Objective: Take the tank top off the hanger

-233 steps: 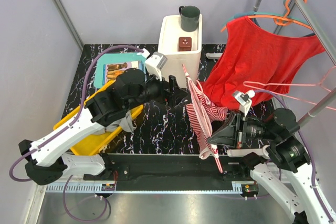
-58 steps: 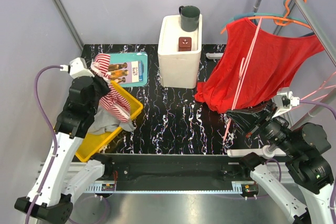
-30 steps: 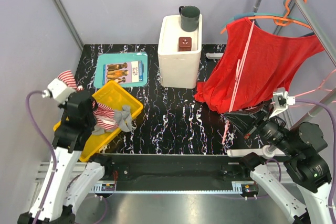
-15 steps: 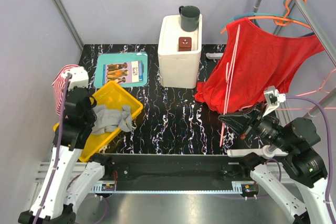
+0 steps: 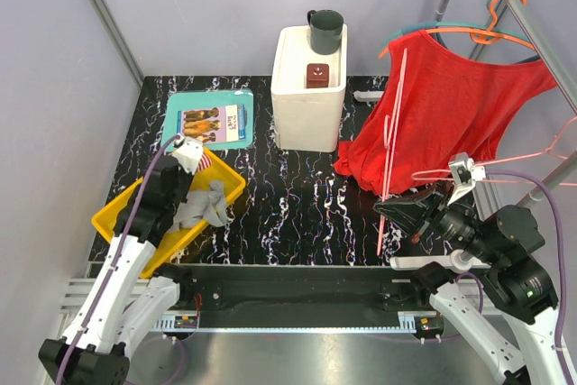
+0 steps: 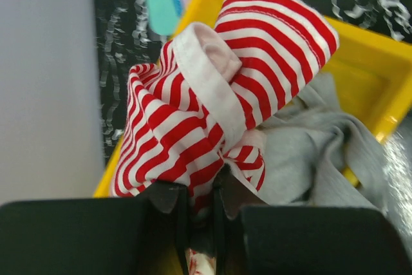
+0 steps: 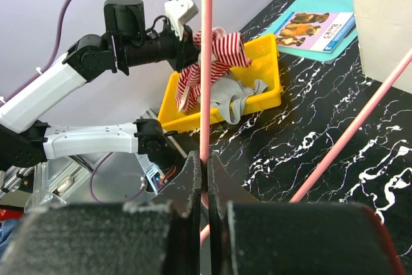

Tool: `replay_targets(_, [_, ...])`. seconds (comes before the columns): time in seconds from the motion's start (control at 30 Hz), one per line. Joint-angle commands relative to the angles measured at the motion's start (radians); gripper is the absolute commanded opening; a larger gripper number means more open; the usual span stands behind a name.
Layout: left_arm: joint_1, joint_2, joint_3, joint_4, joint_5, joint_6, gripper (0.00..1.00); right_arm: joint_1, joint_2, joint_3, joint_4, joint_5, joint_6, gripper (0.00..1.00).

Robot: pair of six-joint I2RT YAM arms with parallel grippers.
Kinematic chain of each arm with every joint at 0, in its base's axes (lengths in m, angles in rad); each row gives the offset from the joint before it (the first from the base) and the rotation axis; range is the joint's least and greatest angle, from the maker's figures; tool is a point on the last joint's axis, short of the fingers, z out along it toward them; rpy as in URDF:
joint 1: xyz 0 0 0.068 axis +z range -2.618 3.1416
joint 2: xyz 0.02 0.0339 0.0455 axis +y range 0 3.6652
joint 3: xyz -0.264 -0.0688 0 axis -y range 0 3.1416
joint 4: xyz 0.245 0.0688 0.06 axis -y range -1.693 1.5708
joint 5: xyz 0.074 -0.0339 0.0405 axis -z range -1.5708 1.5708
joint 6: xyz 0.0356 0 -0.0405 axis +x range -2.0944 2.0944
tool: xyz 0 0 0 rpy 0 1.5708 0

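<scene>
The red-and-white striped tank top (image 6: 212, 94) is bunched up and pinched in my left gripper (image 6: 201, 204), hanging over the yellow bin (image 6: 380, 88) beside a grey cloth (image 6: 309, 152). From above, only a scrap of the tank top (image 5: 206, 160) shows beside the left gripper (image 5: 187, 161). The bare pink hanger (image 5: 393, 132) stands nearly upright in front of the red shirt. My right gripper (image 5: 389, 210) is shut on its rod. The right wrist view shows the hanger (image 7: 206, 62) rising from the right gripper (image 7: 205, 167), with the tank top (image 7: 219, 53) beyond it.
A red shirt (image 5: 451, 105) hangs on an orange hanger from the rack at the right. A white box (image 5: 309, 87) carrying a dark mug (image 5: 325, 31) stands at the back centre. A purple book on a teal board (image 5: 210, 121) lies behind the yellow bin (image 5: 113, 215), which holds the grey cloth (image 5: 203, 205).
My left arm has swung from the left wall back over the yellow bin, carrying the tank top down toward it. The right arm keeps hold of the pink hanger, which has shifted slightly.
</scene>
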Motion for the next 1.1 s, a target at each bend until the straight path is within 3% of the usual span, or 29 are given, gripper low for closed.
replay_targets(0.0, [0.003, -0.015, -0.031, -0.032, 0.198, -0.019, 0.00, 0.005, 0.000, -0.011, 0.070, -0.016, -0.012, 0.00])
replay_targets(0.07, [0.001, 0.020, -0.008, -0.055, 0.211, -0.027, 0.00, 0.005, 0.003, -0.012, 0.076, -0.019, -0.008, 0.00])
replay_targets(0.2, [-0.012, 0.097, -0.008, -0.046, 0.188, -0.042, 0.18, 0.005, 0.002, -0.015, 0.086, -0.017, -0.005, 0.00])
replay_targets(0.27, [-0.017, 0.135, 0.003, -0.034, 0.174, -0.073, 0.38, 0.005, -0.001, -0.017, 0.086, -0.016, -0.003, 0.00])
replay_targets(0.3, [-0.016, 0.142, 0.008, -0.031, 0.164, -0.079, 0.56, 0.005, -0.006, -0.017, 0.086, -0.014, 0.000, 0.00])
replay_targets(0.33, [-0.017, 0.146, 0.012, -0.022, 0.142, -0.090, 0.98, 0.005, -0.009, -0.017, 0.086, -0.014, 0.000, 0.00])
replay_targets(0.47, [-0.017, 0.100, 0.031, -0.023, 0.125, -0.142, 0.99, 0.005, -0.027, -0.014, 0.079, -0.013, 0.005, 0.00])
replay_targets(0.6, [-0.017, 0.047, 0.064, -0.042, 0.215, -0.249, 0.99, 0.005, -0.027, -0.012, 0.073, -0.013, 0.003, 0.00])
replay_targets(0.83, [-0.017, 0.045, 0.141, -0.065, 0.280, -0.608, 0.99, 0.005, -0.018, -0.020, 0.075, -0.004, 0.005, 0.00])
replay_targets(1.0, [-0.016, 0.042, 0.081, -0.062, 0.277, -0.866, 0.99, 0.005, -0.032, -0.022, 0.072, 0.004, 0.005, 0.00])
replay_targets(1.07, [-0.017, 0.015, 0.014, -0.048, 0.260, -1.002, 0.92, 0.005, -0.035, -0.025, 0.072, 0.010, 0.008, 0.00])
